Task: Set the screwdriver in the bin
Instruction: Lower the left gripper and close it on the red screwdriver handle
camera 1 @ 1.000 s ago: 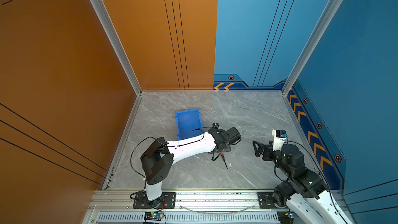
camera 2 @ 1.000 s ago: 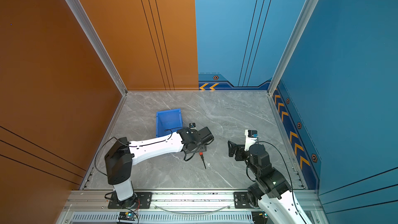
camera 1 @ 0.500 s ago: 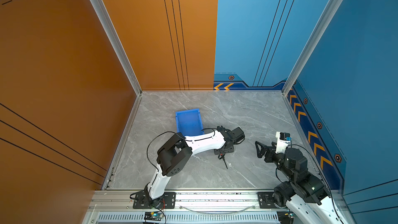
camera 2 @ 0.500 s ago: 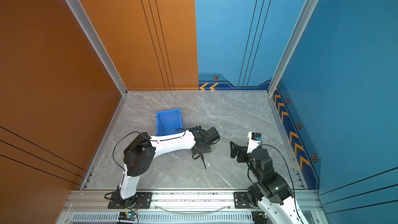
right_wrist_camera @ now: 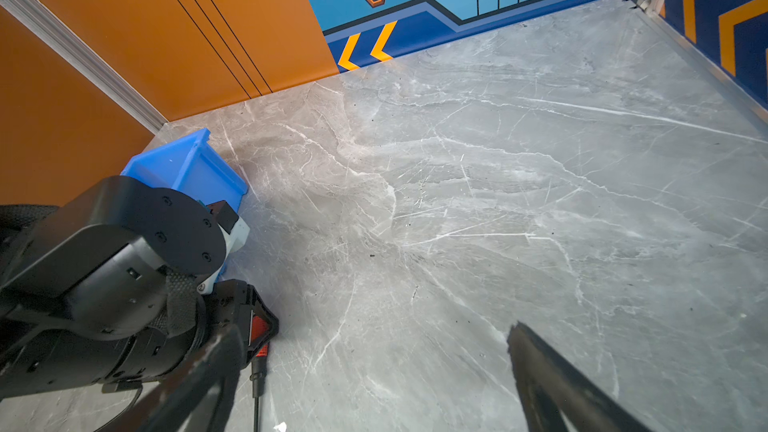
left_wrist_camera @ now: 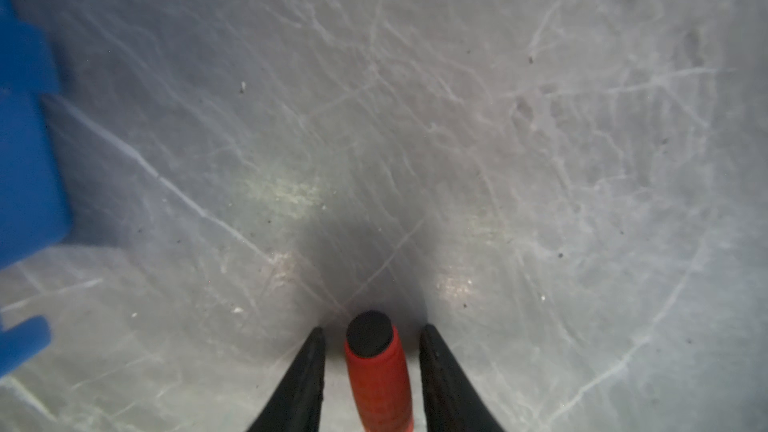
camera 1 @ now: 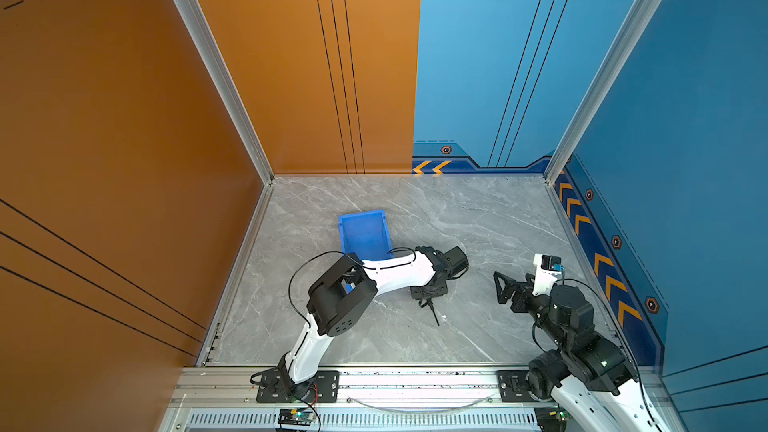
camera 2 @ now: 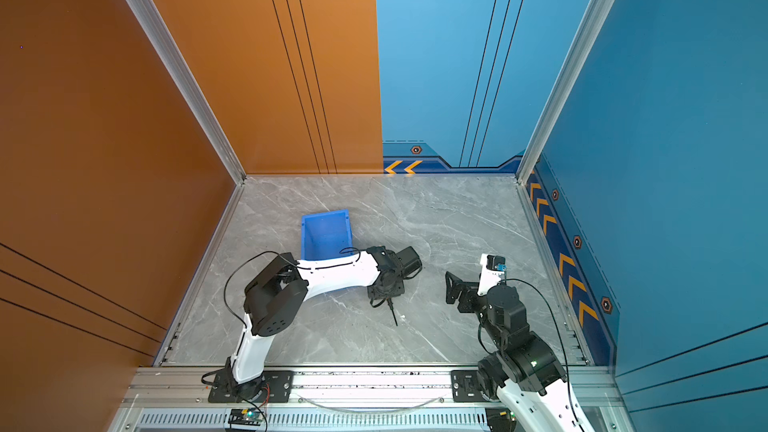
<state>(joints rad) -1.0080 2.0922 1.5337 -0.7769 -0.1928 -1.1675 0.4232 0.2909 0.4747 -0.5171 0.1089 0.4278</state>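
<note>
The small screwdriver with the orange-red handle and thin black shaft (left_wrist_camera: 376, 371) lies flat on the grey marble desk (camera 1: 478, 222). It is not yet in the bright blue plastic bin (camera 1: 363, 232). In both top views the bin sits at about 11 o'clock from the screwdriver, near it but not touching. The thin shaft pokes out from under the left claw (left_wrist_camera: 372, 329) toward 5 o'clock.

The left claw is low over the handle. Its two black fingers (left_wrist_camera: 307, 376) stand one on each side, with a little gap on each side. So this claw is open and squeezes nothing. The right claw (right_wrist_camera: 373, 329) is wide open and empty, off at 3 o'clock, well apart.

The step in hand looks like the grab. To do it well, the handle should sit right in the middle, so both fingers meet it together and it does not roll. Then the claw should lift straight up, high enough to clear the bin's rim.
</note>
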